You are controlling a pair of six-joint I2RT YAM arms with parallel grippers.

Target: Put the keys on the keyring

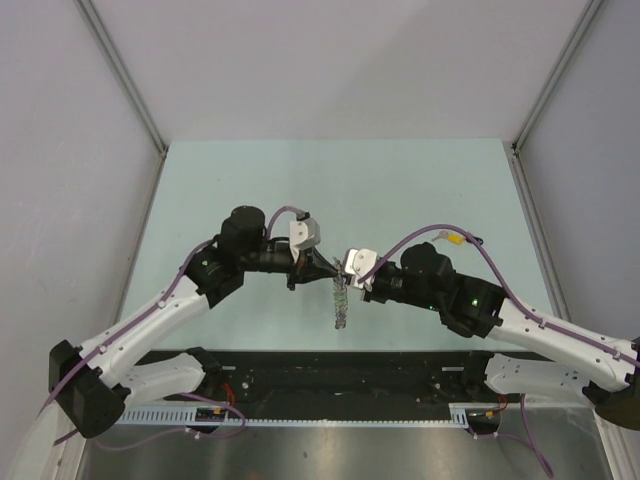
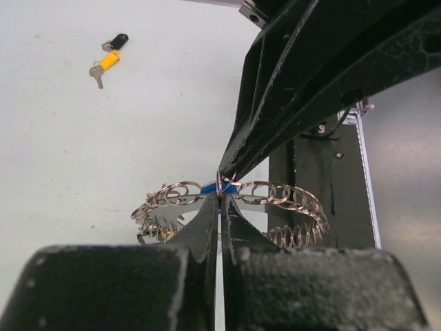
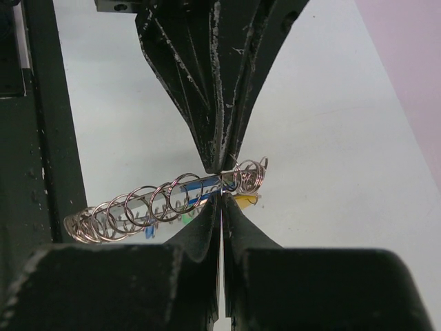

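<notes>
The keyring (image 1: pixel 342 303), a coil of silver loops, hangs between both grippers above the table's front middle. My left gripper (image 1: pixel 333 267) is shut on one of its loops; the left wrist view shows its tips (image 2: pixel 220 196) pinched on the coil (image 2: pixel 289 196). My right gripper (image 1: pixel 349 272) is shut on the coil (image 3: pixel 131 203) from the opposite side, tip to tip with the left. A blue key (image 3: pixel 200 183), a yellow head (image 3: pixel 246 200) and a green head (image 3: pixel 186 217) hang on the ring. Two loose keys, black (image 2: pixel 118 41) and yellow (image 2: pixel 105 62), lie on the table.
The loose keys (image 1: pixel 450 238) lie right of centre, behind the right arm. Grey walls and metal rails enclose the pale green table (image 1: pixel 250 180). A black frame bar (image 1: pixel 340 370) runs along the near edge under the arms.
</notes>
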